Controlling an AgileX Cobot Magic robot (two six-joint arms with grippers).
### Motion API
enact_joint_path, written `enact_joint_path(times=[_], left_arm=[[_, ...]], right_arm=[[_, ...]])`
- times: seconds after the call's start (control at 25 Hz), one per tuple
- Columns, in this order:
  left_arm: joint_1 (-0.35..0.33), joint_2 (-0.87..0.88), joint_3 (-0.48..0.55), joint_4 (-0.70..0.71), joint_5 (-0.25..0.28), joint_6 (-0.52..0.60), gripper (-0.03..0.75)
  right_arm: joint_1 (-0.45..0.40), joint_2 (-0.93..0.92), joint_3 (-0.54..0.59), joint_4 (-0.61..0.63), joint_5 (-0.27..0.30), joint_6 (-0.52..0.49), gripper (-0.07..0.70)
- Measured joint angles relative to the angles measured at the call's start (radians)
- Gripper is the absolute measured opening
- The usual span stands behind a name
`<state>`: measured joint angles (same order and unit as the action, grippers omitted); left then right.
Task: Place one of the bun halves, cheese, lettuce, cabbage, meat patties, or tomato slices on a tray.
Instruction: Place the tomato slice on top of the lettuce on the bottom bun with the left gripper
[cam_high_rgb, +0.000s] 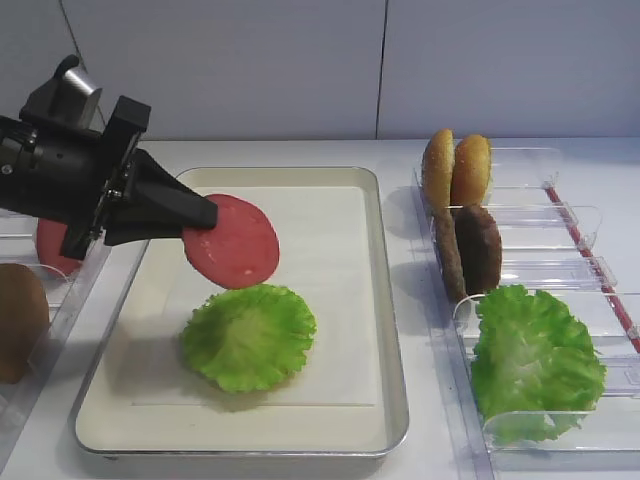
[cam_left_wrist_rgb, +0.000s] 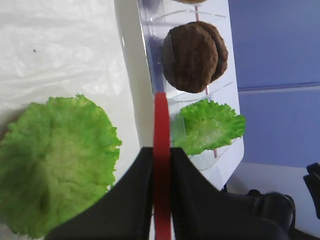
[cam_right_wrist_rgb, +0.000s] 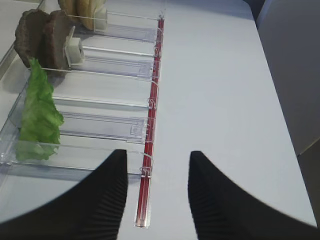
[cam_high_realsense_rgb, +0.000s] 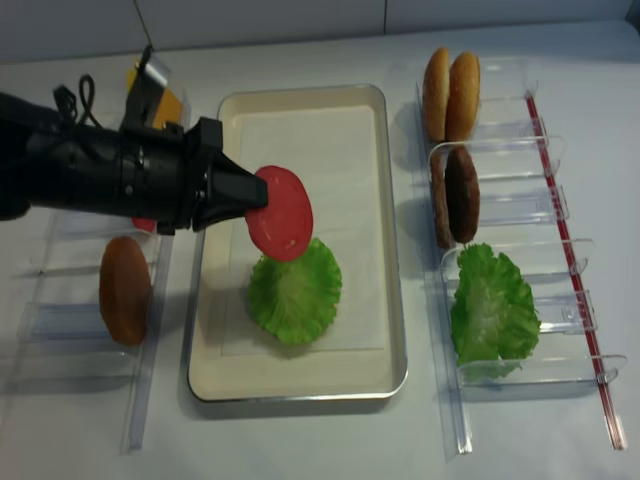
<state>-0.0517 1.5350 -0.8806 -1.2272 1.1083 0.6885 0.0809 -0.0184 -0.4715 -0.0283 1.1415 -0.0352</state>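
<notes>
No legible writing, left gripper (cam_high_realsense_rgb: 258, 200) clamped on one tomato slice (cam_high_realsense_rgb: 283, 212) held above tray (cam_high_realsense_rgb: 385, 230), one lettuce leaf (cam_high_realsense_rgb: 295, 292) on tray, another (cam_high_realsense_rgb: 492, 312) binned, three bun halves (cam_high_realsense_rgb: 449, 95), two meat patties (cam_high_realsense_rgb: 456, 195), right gripper (cam_right_wrist_rgb: 156, 200) parted, holding nothing.

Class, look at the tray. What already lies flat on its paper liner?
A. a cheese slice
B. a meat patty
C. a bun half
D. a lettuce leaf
D: a green lettuce leaf lies on the tray, while the left hand holds a tomato slice above it.
</notes>
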Motion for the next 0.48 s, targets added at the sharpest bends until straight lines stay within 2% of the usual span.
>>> enact_joint_path(times=[0.2, 0.48], left_arm=[[0.0, 0.0, 0.002, 0.043, 0.022, 0.005, 0.083], [0.0, 0.0, 0.004, 0.07, 0.008, 0.007, 0.083]], right_arm=[[0.0, 0.0, 0.0, -0.002, 0.0, 0.0, 0.337], [0.0, 0.0, 0.0, -0.002, 0.0, 0.0, 0.335]])
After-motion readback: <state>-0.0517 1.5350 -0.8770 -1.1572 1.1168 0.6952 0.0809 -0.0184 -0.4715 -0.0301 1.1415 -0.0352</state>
